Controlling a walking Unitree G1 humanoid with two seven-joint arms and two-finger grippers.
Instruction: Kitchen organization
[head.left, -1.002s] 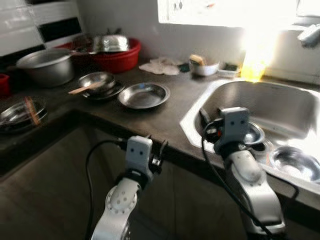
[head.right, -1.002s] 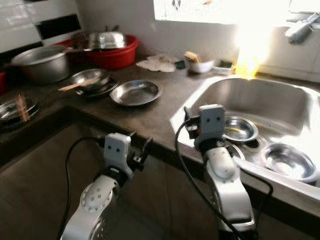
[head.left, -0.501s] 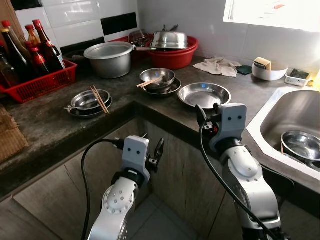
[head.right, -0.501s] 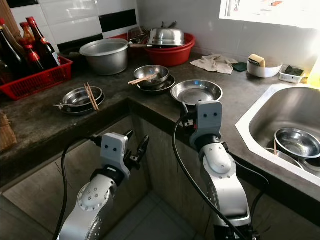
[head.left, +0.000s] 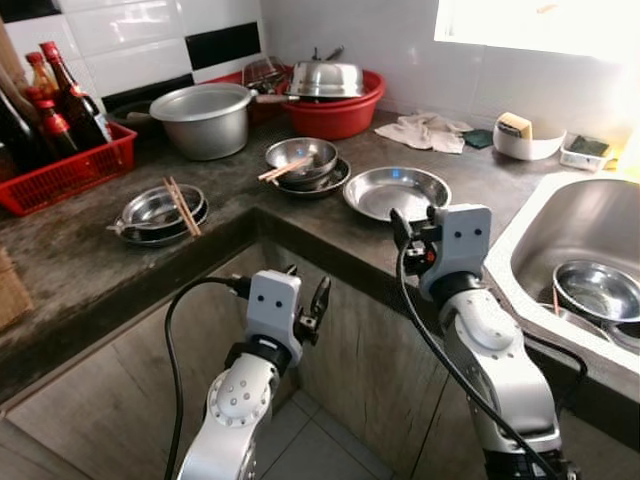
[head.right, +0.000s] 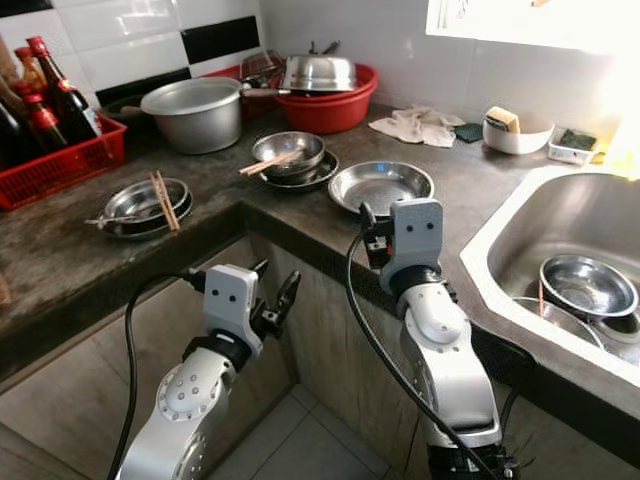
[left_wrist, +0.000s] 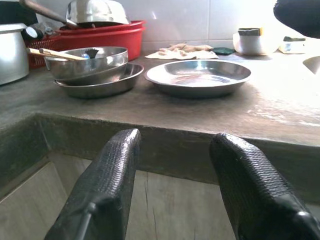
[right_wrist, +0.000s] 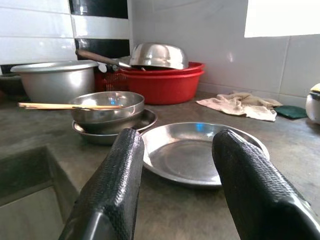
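The steel plate (head.left: 396, 191) lies on the dark counter (head.left: 90, 265), just ahead of the right gripper (right_wrist: 172, 185), whose fingers are spread and empty. The left gripper (left_wrist: 172, 185), also spread, hangs lower, before the counter edge. No writing is readable on the bottles (head.left: 60, 85).

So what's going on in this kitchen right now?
The robot stands at the corner of the counter with nothing in hand. Its right gripper is open and level with the empty steel plate, while the left gripper is open lower down, in front of the counter edge. Steel bowls sit in the sink.
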